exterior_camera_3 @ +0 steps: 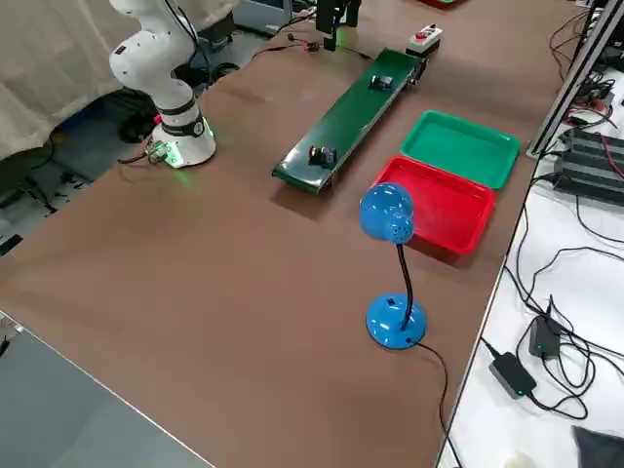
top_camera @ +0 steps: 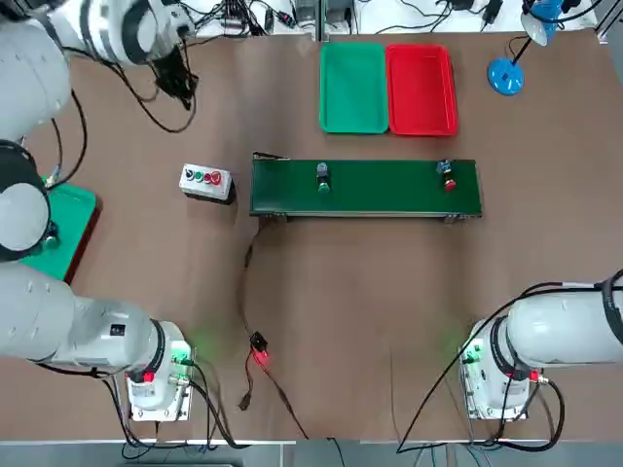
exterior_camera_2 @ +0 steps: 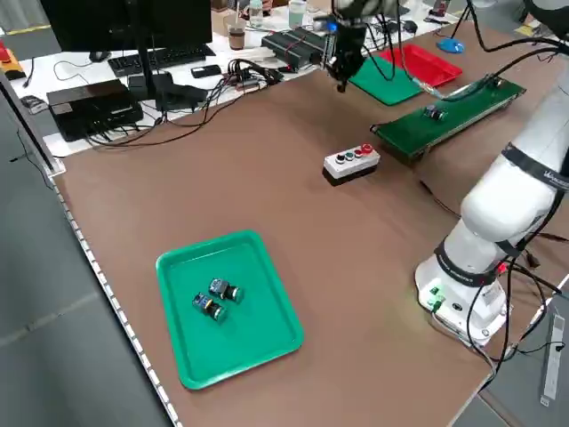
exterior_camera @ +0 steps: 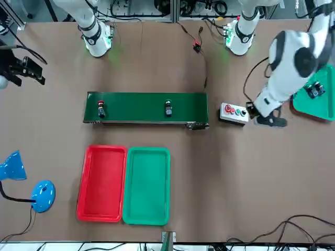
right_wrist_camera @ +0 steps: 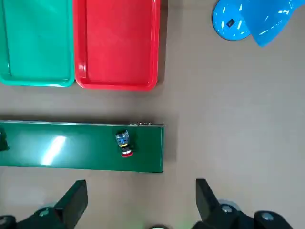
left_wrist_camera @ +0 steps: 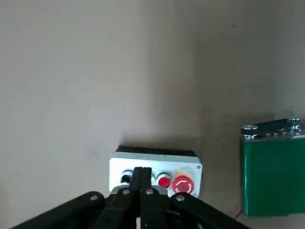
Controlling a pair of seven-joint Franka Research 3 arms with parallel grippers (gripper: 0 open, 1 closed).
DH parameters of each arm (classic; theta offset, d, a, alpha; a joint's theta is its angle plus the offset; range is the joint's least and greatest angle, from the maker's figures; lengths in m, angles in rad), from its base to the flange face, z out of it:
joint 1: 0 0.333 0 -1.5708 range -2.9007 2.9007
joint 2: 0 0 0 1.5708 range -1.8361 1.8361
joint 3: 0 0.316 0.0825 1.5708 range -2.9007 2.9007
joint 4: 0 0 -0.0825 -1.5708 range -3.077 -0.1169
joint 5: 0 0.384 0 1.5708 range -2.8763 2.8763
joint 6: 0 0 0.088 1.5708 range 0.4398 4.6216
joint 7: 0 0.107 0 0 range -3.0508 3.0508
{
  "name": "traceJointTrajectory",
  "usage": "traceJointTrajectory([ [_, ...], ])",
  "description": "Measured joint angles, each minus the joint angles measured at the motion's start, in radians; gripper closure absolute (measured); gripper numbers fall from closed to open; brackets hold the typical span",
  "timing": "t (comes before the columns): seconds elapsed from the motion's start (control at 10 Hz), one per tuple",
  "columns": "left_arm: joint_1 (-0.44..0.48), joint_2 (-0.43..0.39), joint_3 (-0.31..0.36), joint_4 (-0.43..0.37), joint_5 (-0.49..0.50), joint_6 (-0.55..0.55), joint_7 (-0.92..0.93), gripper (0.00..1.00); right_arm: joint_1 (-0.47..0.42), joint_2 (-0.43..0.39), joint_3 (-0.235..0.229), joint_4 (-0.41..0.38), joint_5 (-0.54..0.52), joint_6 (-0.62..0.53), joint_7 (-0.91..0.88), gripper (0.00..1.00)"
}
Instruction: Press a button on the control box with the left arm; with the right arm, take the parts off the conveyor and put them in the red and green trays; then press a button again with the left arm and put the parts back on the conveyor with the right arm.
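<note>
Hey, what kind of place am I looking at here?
Probably a robotics lab bench set up like a sorting station: a small green conveyor belt carrying parts, a white four-button control box, and cluttered cables and a black keyboard alongside.

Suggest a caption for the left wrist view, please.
Shut left gripper poised over the control box, beside the conveyor.

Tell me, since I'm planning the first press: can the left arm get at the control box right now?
Probably yes. The left pincer, shut, is above the control box, and nothing stands between them. The conveyor lies beside the box, apart from it.
</note>
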Motion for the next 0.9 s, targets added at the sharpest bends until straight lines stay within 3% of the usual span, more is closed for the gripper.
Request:
traceJointTrajectory([
  [0.5, -0.007, 0.011, -0.013, -0.177, 0.0, 0.08, -0.011, 0.99, 0.0, 0.0, 0.0, 0.0, 0.0, 0.0, 0.0, 0.0],
  [0.7, -0.014, 0.008, -0.014, -0.26, 0.0, 0.162, -0.011, 0.99, 0.0, 0.0, 0.0, 0.0, 0.0, 0.0, 0.0, 0.0],
  [0.9, -0.014, 0.007, -0.014, -0.295, 0.0, 0.193, -0.011, 0.99, 0.0, 0.0, 0.0, 0.0, 0.0, 0.0, 0.0, 0.0],
])
